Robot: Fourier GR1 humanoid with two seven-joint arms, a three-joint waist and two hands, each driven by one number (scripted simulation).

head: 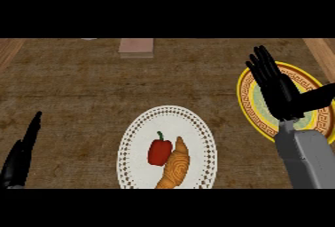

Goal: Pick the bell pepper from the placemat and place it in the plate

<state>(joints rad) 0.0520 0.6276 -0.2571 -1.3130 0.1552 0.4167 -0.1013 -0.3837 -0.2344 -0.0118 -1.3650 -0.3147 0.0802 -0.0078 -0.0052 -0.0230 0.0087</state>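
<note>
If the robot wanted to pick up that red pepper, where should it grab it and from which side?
Probably round the red bell pepper at its wide body, coming from above and its left. It stands lengthwise on the white placemat, thin stem pointing away, too slight to grip. A croissant presses against its right side, so only the left flank is free.

Brown wooden counter (85, 88) bearing a white lace placemat (196, 128), a yellow-rimmed plate (252, 115), a pinkish block (136, 47).

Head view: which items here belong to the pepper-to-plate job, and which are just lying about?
Part of the job:
red bell pepper
white lace-edged placemat it lies on
yellow-rimmed plate at the right
right hand, open, over that plate

Lying about:
croissant touching the pepper
pinkish block at the far edge
left hand, resting at the left edge
</note>
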